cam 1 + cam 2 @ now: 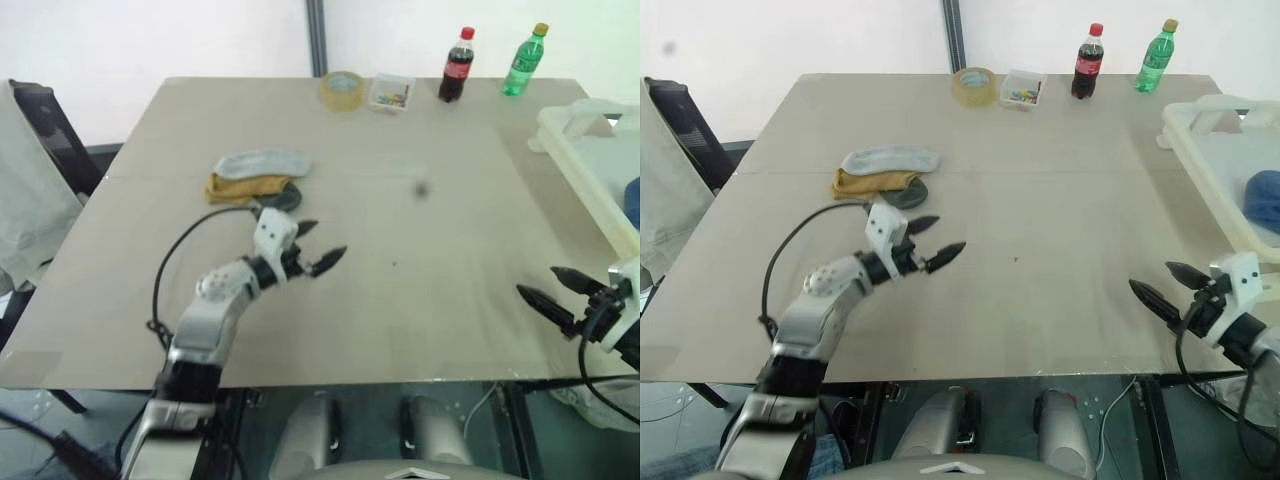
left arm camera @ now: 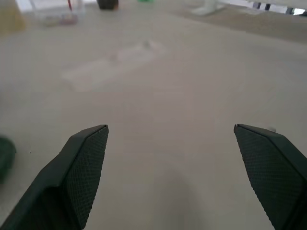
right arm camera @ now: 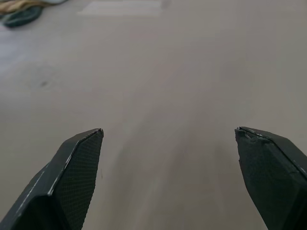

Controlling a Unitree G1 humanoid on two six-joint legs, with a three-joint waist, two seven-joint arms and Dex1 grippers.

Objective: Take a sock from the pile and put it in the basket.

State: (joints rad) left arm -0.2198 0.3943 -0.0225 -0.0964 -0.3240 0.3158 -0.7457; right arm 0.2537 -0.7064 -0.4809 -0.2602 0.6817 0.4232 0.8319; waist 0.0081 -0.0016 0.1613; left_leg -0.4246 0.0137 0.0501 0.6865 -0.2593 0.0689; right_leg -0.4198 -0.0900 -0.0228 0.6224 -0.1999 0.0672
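Since the pile (image 1: 256,180) sits left of centre in the head view, just above and slightly left of our left gripper (image 1: 322,247), we judge that arm the nearer one. Its fingers stand wide apart, empty, pointing right, away from the socks, whose long axis runs left-right. Our right gripper (image 1: 1164,285), also spread and empty, hovers lower right below the basket (image 1: 1196,150) at the right edge.

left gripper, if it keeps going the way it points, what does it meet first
Probably nothing soon: the open left gripper points across bare table toward the basket at the far right, likely the first thing met, though depth is unclear.
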